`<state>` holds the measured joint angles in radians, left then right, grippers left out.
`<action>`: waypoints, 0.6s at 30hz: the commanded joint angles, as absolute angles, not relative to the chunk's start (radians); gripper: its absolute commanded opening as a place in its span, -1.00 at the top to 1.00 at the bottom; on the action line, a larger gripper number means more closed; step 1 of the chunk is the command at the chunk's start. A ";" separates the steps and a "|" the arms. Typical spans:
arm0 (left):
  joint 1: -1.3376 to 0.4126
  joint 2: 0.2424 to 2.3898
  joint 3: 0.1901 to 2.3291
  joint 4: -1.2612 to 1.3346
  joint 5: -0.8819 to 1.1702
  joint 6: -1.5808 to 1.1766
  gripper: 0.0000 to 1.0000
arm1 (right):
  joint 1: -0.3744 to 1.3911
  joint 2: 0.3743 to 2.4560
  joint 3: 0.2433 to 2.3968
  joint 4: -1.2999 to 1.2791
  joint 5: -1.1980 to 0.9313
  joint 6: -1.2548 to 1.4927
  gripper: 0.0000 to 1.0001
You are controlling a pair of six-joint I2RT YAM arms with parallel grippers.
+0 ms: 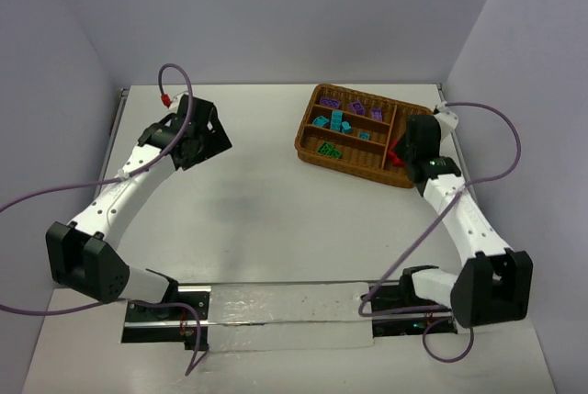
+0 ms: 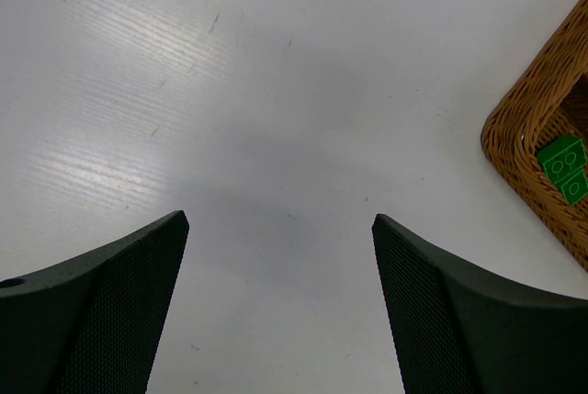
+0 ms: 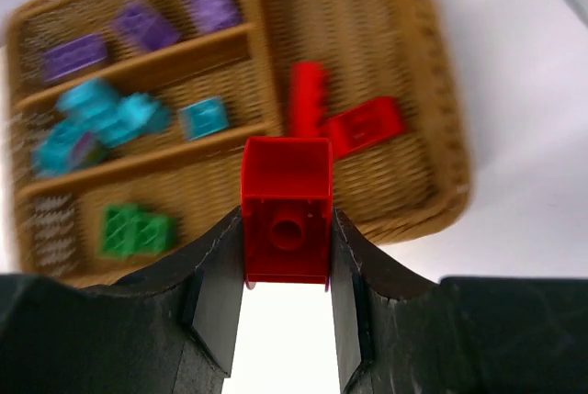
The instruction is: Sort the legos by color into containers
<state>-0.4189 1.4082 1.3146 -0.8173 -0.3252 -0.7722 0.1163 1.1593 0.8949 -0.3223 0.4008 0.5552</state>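
The brown wicker tray [image 1: 304, 139] stands at the back right of the table. Its slots hold purple bricks [image 1: 355, 107], teal bricks [image 1: 336, 120] and two green bricks [image 1: 328, 149]; red bricks [image 3: 349, 118] lie in the wider section. My right gripper [image 3: 287, 256] is shut on a red brick [image 3: 287, 210] and holds it above the tray's near right edge; it also shows in the top view [image 1: 401, 153]. My left gripper [image 2: 276, 229] is open and empty above bare table, left of the tray [image 2: 524, 132], where the green bricks show.
A clear plastic sheet [image 1: 276, 313] lies at the near edge between the arm bases. Grey walls close in the table on the left, back and right.
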 commanded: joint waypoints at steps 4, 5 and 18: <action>-0.411 1.382 1.305 -0.783 -0.301 -0.746 -0.79 | -0.062 1.383 1.056 -0.248 0.369 0.520 0.84; -0.411 1.382 1.305 -0.784 -0.301 -0.745 -0.79 | -0.065 1.431 1.074 -0.242 0.378 0.517 0.82; -0.403 1.369 1.301 -0.801 -0.313 -0.736 -0.79 | -0.090 1.696 1.344 -0.281 0.346 0.508 -0.94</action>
